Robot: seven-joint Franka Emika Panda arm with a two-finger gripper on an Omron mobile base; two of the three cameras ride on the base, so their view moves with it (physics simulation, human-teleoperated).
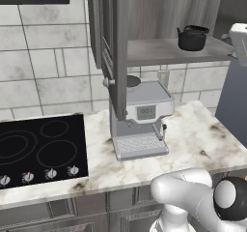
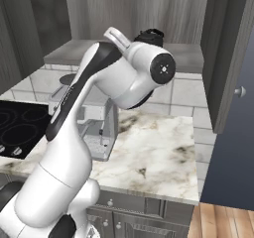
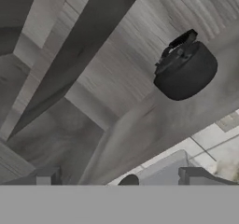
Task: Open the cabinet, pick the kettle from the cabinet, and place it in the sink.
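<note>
Marble counter [image 1: 193, 139] is lying nearest you, with the black cooktop [image 1: 41, 149] at its left and the silver coffee machine [image 1: 142, 117] sitting mid-counter against the tiled wall. Above it, you are looking at the cabinet [image 1: 159, 52] with its doors swung wide. Your gripper [image 3: 121, 178] is hanging in front of the shelf, fingers spread apart and gripping nothing. Farther in, the kettle [image 1: 192, 37] is sitting upright on the cabinet floor, clear of the fingers.

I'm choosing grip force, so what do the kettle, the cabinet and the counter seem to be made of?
Kettle: matte black, probably coated metal or cast iron; dull, barely any highlights. Cabinet: grey wood or wood-look laminate, with streaky grain lines. Counter: polished marble or similar stone, cream with brown veining.
</note>
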